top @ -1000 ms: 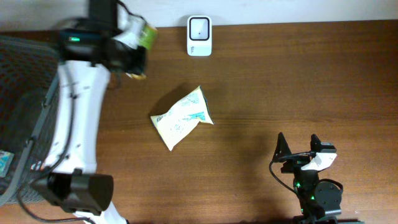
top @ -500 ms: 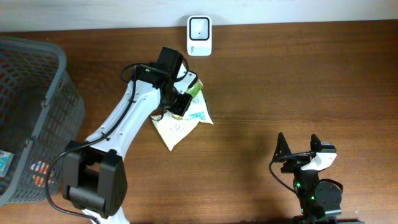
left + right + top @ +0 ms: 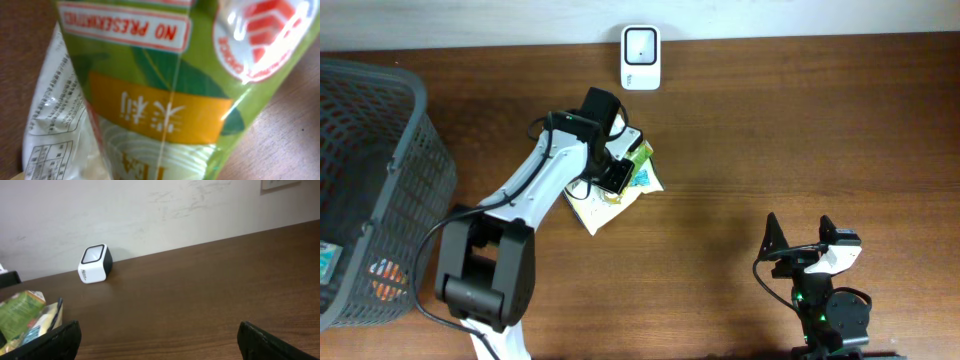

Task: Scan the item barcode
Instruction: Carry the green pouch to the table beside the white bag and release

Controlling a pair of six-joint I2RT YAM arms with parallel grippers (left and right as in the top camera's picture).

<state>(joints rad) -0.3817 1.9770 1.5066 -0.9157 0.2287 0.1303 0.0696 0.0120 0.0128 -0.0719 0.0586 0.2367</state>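
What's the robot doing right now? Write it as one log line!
left hand: shut on green tea pack | pack: over white pouch | scanner: apart, not reached | right hand: open, empty

Dark mesh basket (image 3: 382, 150) at left edge of wooden counter (image 3: 800, 140), small packets (image 3: 328, 258) inside; white wall (image 3: 150, 210) behind.

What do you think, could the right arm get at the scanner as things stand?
Probably yes: the right gripper is open and empty, and nothing stands on the table between it and the scanner.
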